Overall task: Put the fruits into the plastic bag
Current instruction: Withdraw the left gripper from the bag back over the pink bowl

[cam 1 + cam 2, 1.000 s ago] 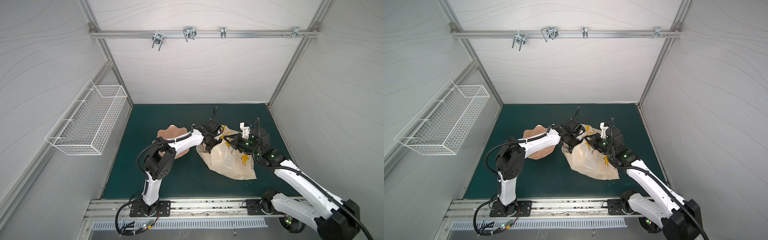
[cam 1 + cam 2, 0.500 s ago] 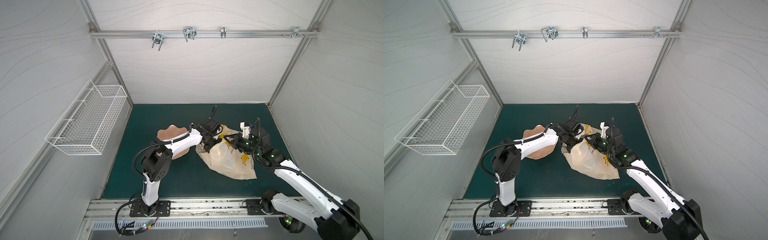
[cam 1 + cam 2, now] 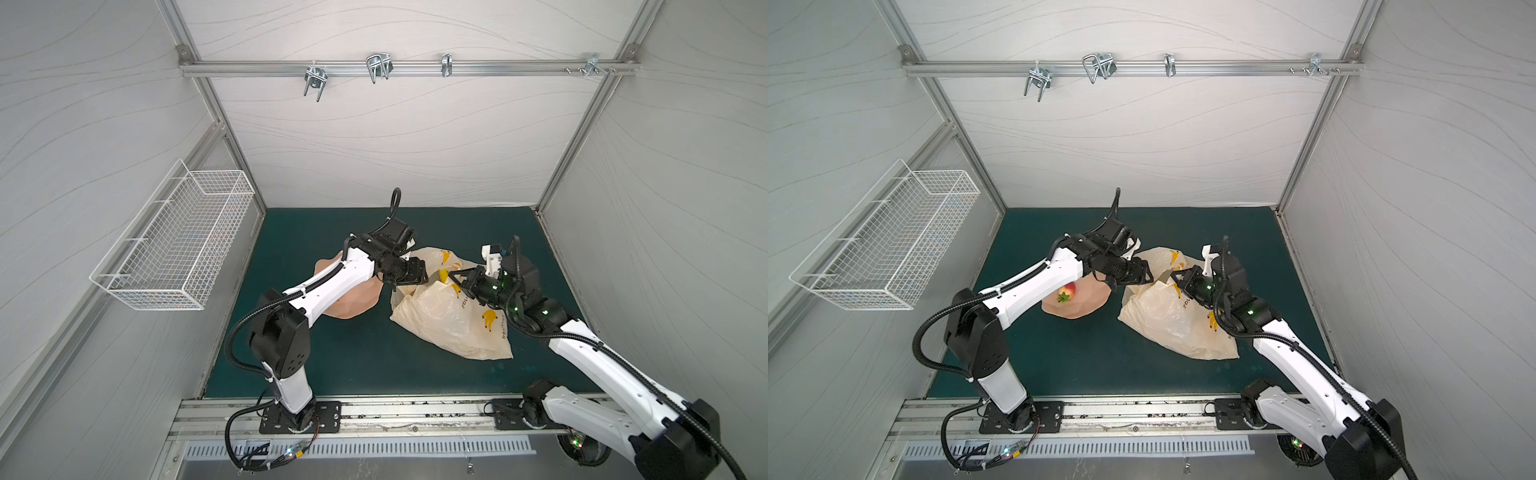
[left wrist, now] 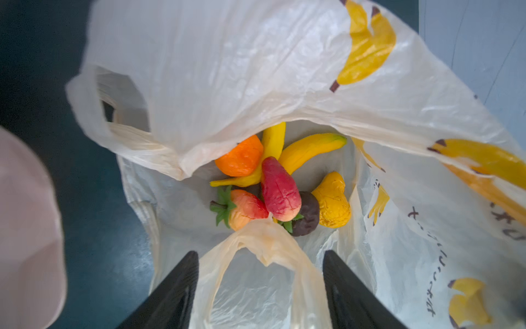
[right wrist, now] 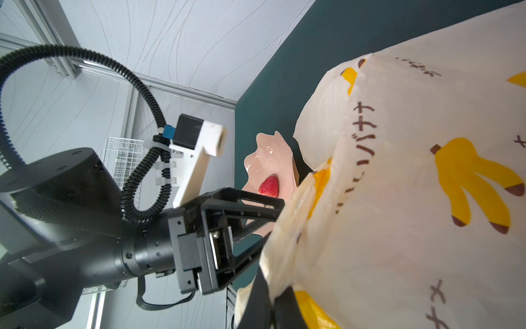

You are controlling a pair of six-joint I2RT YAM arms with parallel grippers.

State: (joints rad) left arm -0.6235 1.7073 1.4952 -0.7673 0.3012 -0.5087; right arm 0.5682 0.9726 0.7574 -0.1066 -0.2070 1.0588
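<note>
The plastic bag (image 3: 449, 320) (image 3: 1167, 320) lies crumpled on the green mat, its mouth facing the left arm. My left gripper (image 3: 415, 272) (image 4: 260, 253) is open at that mouth, with a loose handle loop lying between its fingers, ungripped. Inside the bag (image 4: 256, 71) I see an orange (image 4: 240, 159), bananas (image 4: 310, 148), a red fruit (image 4: 280, 193), a strawberry (image 4: 246, 209), a dark purple piece (image 4: 307, 216) and a yellow pear (image 4: 333, 203). My right gripper (image 3: 457, 278) (image 5: 273, 302) is shut on the bag's rim. Another strawberry (image 3: 1066, 292) (image 5: 269, 186) lies on the dish.
The peach-pink wavy dish (image 3: 353, 303) (image 3: 1088, 299) sits left of the bag, partly under the left arm. A white wire basket (image 3: 174, 249) hangs on the left wall. A rail with metal hooks (image 3: 376, 66) crosses the back wall.
The left arm's elbow has swung to the left while its gripper has drawn back up and to the left. The right arm and the bag have not moved.
</note>
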